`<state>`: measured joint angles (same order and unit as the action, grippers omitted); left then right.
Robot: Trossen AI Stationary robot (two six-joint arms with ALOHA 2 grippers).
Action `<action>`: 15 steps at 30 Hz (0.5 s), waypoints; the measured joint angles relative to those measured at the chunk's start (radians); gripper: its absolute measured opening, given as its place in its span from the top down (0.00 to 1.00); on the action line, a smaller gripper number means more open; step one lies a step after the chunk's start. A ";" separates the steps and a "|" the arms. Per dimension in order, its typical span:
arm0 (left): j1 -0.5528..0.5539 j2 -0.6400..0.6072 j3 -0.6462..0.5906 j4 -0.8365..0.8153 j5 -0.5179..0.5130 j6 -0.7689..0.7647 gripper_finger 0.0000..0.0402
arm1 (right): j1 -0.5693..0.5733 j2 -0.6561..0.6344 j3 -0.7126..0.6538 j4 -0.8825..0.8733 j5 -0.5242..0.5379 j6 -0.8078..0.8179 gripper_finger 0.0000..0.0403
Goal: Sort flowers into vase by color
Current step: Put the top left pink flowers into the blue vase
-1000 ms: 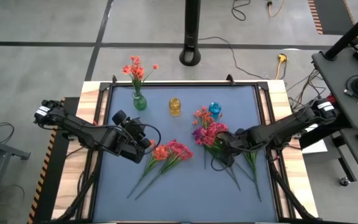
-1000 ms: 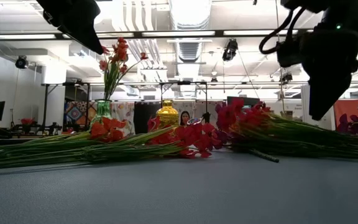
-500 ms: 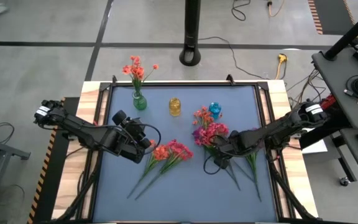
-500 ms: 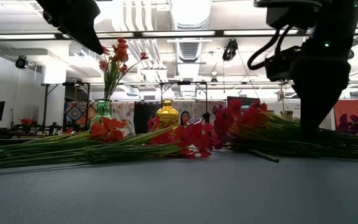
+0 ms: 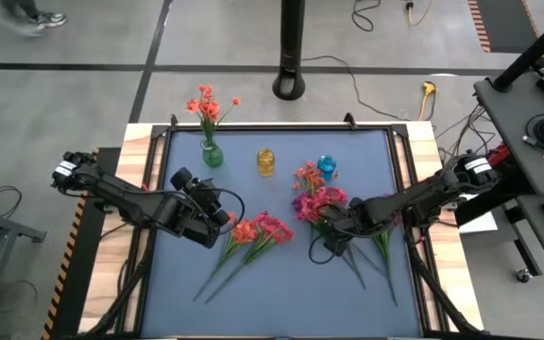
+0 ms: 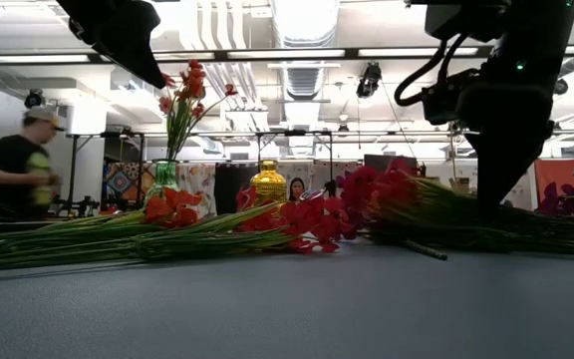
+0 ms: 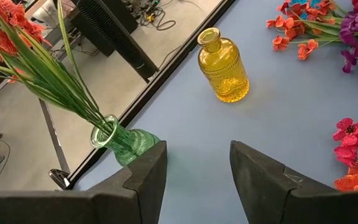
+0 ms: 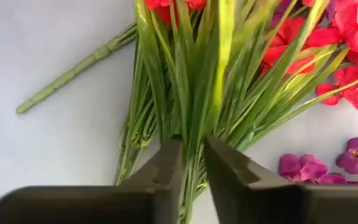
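Only the green glass vase (image 5: 212, 154) held orange-red sprays (image 5: 206, 102); other flowers lay on the desk (image 5: 281, 293). The right tool (image 8: 191, 163) pinched green stems (image 8: 194, 112) narrowly.

Right pincer (image 8: 191, 165) clamped on green stems (image 8: 194, 124); red blossoms (image 8: 347, 56) beyond.
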<state>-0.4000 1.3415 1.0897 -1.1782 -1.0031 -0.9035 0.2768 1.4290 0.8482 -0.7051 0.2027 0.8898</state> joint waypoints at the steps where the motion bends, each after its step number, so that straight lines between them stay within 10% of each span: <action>1: 0.000 0.000 0.000 0.000 0.000 0.000 0.60 | 0.000 -0.002 0.000 -0.001 0.000 0.000 0.89; 15: 0.000 0.000 0.000 0.003 0.000 0.000 0.60 | 0.000 -0.167 0.083 -0.127 0.036 -0.018 0.97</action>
<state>-0.4004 1.3415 1.0897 -1.1755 -1.0035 -0.9035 0.2771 1.2620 0.9314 -0.8326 0.2392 0.8716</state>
